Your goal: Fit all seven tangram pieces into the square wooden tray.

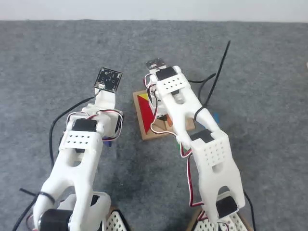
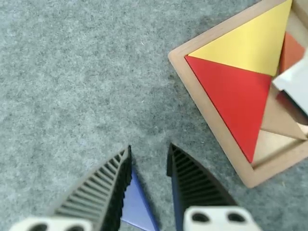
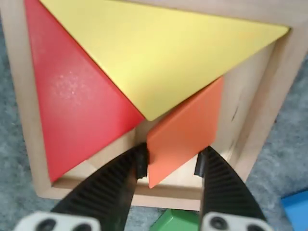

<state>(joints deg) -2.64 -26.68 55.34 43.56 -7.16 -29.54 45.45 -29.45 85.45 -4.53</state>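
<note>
The orange piece [image 3: 185,130] lies in the wooden tray [image 3: 281,82], tucked under the yellow triangle [image 3: 159,53] and beside the red triangle [image 3: 72,96]. My right end effector [image 3: 173,155] is open around its near end. I'd slide it flush along yellow's edge and lay it flat before letting go. My arm stretches forward over the tray, wrist pitched steeply down.

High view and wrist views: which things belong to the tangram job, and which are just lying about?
Job: wooden tray, yellow triangle, red triangle, orange piece, green piece, blue piece, violet-blue triangle.
Lying about: black cable, grey carpet.
</note>
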